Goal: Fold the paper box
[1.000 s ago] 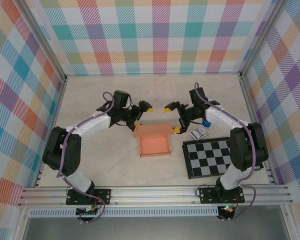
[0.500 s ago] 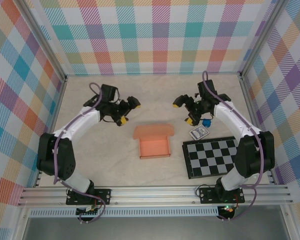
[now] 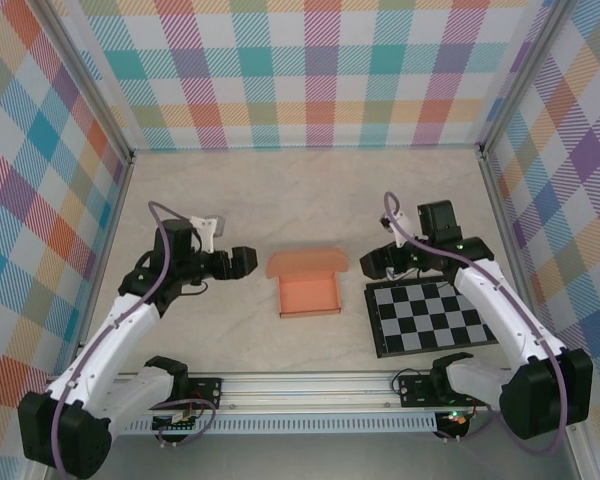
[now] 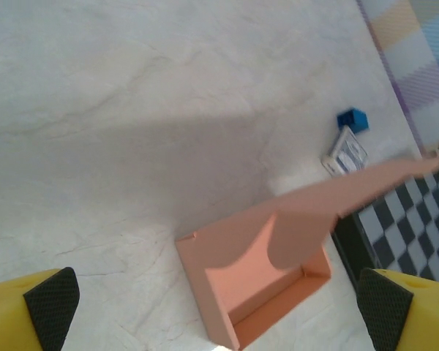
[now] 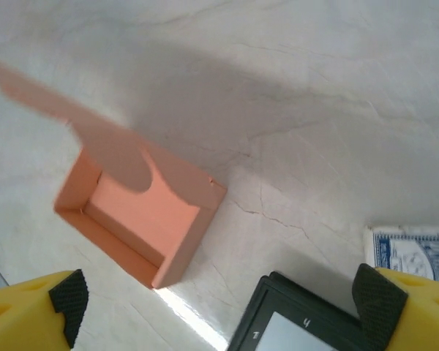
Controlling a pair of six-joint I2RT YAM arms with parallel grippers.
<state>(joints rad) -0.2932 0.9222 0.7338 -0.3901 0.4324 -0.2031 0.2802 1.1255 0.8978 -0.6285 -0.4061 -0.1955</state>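
The paper box (image 3: 309, 291) is a salmon-orange open tray in the middle of the table, with its lid flap (image 3: 308, 262) standing up along the far side. My left gripper (image 3: 244, 262) hovers a short way left of it, open and empty. My right gripper (image 3: 376, 265) hovers just right of it, open and empty as well. In the left wrist view the box (image 4: 257, 281) lies between my yellow fingers (image 4: 29, 318), below them and untouched. From the right wrist the box (image 5: 137, 219) sits at the left, clear of the fingers (image 5: 406, 311).
A black-and-white checkered board (image 3: 427, 315) lies right of the box, under my right arm; its corner (image 5: 300, 322) shows from the right wrist. A blue-backed card deck (image 4: 346, 152) and a small blue cube (image 4: 353, 119) lie beyond it. Plaid walls enclose the table.
Both arms have drawn back from the box's lid flap, swung out toward the far side, then come nearer and higher beside the box. The box has not moved.
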